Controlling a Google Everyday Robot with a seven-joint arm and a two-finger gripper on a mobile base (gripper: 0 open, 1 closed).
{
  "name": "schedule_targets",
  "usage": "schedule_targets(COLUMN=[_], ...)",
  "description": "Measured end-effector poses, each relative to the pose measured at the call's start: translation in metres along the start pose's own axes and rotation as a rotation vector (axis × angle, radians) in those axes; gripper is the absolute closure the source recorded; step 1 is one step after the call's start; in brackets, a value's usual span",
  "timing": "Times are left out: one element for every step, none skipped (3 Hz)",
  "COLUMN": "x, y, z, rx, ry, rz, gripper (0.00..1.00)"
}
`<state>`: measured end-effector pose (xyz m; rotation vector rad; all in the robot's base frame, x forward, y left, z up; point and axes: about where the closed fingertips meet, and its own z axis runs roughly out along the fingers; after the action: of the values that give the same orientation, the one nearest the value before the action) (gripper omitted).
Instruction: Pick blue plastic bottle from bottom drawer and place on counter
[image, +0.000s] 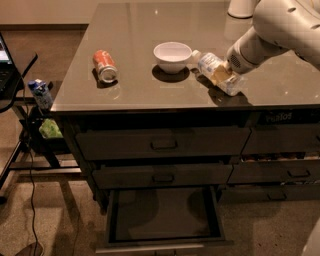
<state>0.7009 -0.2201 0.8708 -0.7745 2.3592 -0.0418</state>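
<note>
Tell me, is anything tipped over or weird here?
Yes. The soda can lies on its side on the counter, left of the white bowl. The blue plastic bottle is tipped over too, right of the bowl, with the tool at it. The bottom drawer stands pulled open.

Glossy counter (150, 25); clear plastic bottle (209, 65) at end effector (229, 70).

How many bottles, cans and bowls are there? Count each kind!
Bottles: 2, the blue plastic bottle on the counter by the gripper, and a blue-topped bottle at far left.
Cans: 1, the soda can.
Bowls: 1, the white bowl.
Total: 4.
</note>
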Motion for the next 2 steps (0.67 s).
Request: schedule_targets(x=[0.0, 0.0], y=[0.0, 0.0001], z=[0.0, 0.0001], rx=[0.0, 0.0], ry=[0.0, 0.0], rz=[0.0, 0.0], gripper=[0.11, 0.0])
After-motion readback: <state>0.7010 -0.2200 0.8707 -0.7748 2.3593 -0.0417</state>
